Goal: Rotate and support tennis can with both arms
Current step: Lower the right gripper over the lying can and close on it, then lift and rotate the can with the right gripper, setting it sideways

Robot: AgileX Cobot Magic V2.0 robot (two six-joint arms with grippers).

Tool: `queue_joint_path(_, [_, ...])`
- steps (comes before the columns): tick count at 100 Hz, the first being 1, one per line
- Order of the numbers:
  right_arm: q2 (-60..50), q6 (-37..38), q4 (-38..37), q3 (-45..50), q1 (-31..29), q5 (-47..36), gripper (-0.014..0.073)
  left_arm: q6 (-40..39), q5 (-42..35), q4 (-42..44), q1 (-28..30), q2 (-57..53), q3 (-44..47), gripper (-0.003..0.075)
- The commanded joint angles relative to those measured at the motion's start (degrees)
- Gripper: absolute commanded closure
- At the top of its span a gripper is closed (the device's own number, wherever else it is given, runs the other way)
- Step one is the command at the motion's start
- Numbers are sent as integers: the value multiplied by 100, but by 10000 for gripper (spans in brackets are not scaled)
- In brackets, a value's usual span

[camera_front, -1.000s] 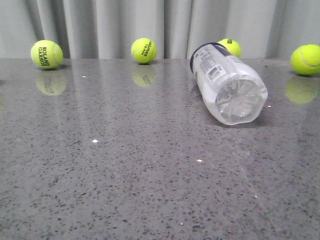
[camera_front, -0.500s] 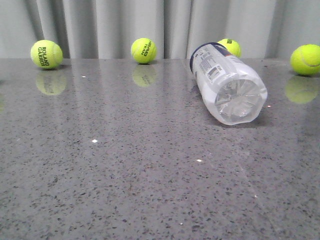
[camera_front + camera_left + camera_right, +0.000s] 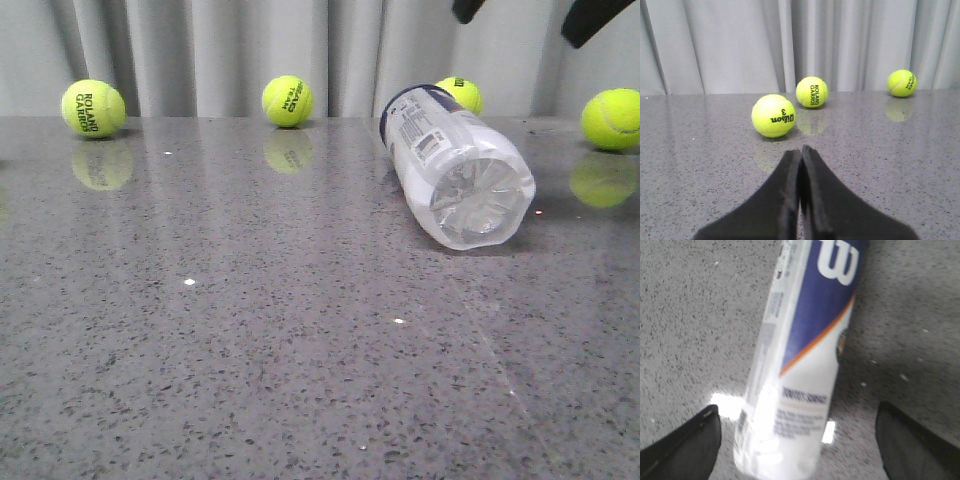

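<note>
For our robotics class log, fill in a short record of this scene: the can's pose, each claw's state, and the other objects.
can pose: tennis can lying on its side on the table, clear base toward the camera
right claw: open, above the can, not touching
left claw: shut, holding nothing
other objects: tennis balls along the far edge, one marked Roland Garros

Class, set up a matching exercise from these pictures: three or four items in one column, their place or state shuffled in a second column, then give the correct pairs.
Items
1. tennis can
2. left gripper
3. right gripper
4. Roland Garros ball

States
A. fingers pressed together
B. lying on its side on the table
C. fingers spread wide above the can
D. resting at the far left by the curtain

Pairs: 1-B, 2-A, 3-C, 4-D
</note>
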Motion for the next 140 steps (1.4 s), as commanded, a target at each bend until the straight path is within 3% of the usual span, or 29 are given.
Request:
queue_joint_path(1, [165,257,67,-432,60,-95,-30,-59,-450,-15,8,-187,252,740])
queue_joint_path(34, [1165,837,105,-1100,60,-9,-30,-59,-450,-15,8,-187,252,740])
queue_joint_path(92, [1836,876,110,-1179,60,-67,-27,-59,-450,-15,8,-187,252,740])
queue_joint_path(99, [1836,876,110,-1179,60,-67,8,-59,-450,-15,8,-187,252,740])
queue_joint_path(123, [1836,824,110,-1179,60,-72,256,-59,-450,-15,8,-187,252,740])
queue_joint_path(140, [1836,-104,110,-1456,89,83,275,-59,-450,-15,8,-187,252,740])
